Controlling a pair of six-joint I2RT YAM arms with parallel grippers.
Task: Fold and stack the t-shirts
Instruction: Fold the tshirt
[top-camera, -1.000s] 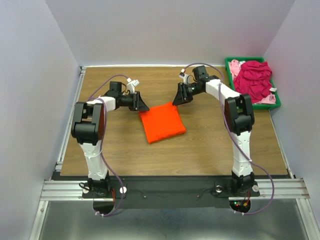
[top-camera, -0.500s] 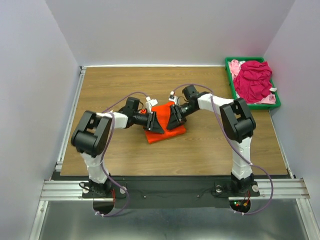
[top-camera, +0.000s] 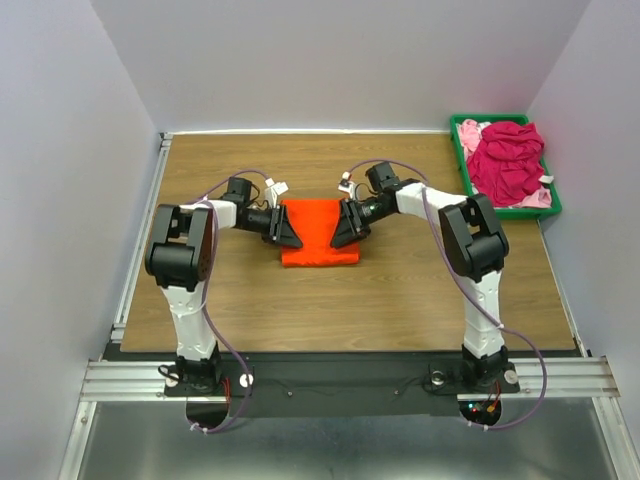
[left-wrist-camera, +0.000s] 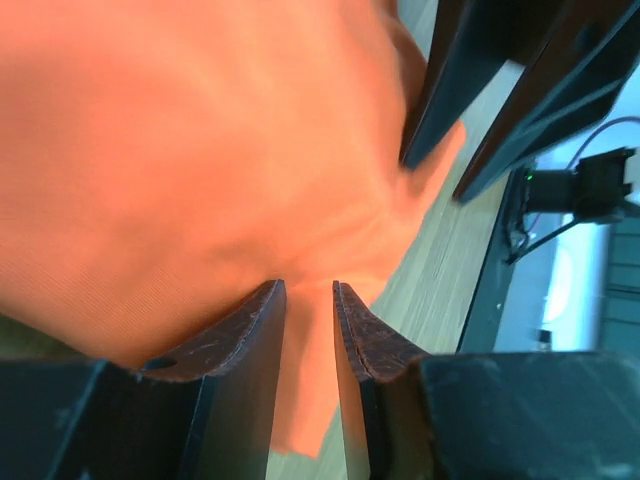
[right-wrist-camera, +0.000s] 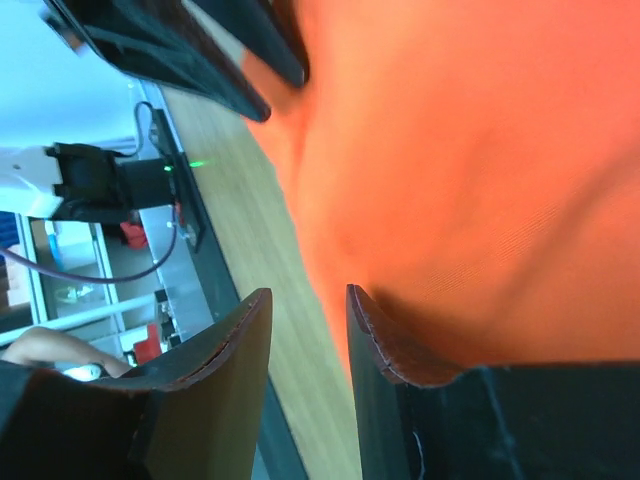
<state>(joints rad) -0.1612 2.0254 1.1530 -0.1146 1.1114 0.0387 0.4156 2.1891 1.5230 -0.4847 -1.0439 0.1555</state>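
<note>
Right claw (right-wrist-camera: 307, 295) is sitting low over the orange t-shirt (right-wrist-camera: 480, 150), jaws a bit apart. One finger is on the cloth's edge and the other is over bare wood tabletop (right-wrist-camera: 245, 225). Across the shirt you can see the left claw (right-wrist-camera: 282, 95) touching the opposite edge. Cloth is smooth, with just a few soft wrinkles.
</note>
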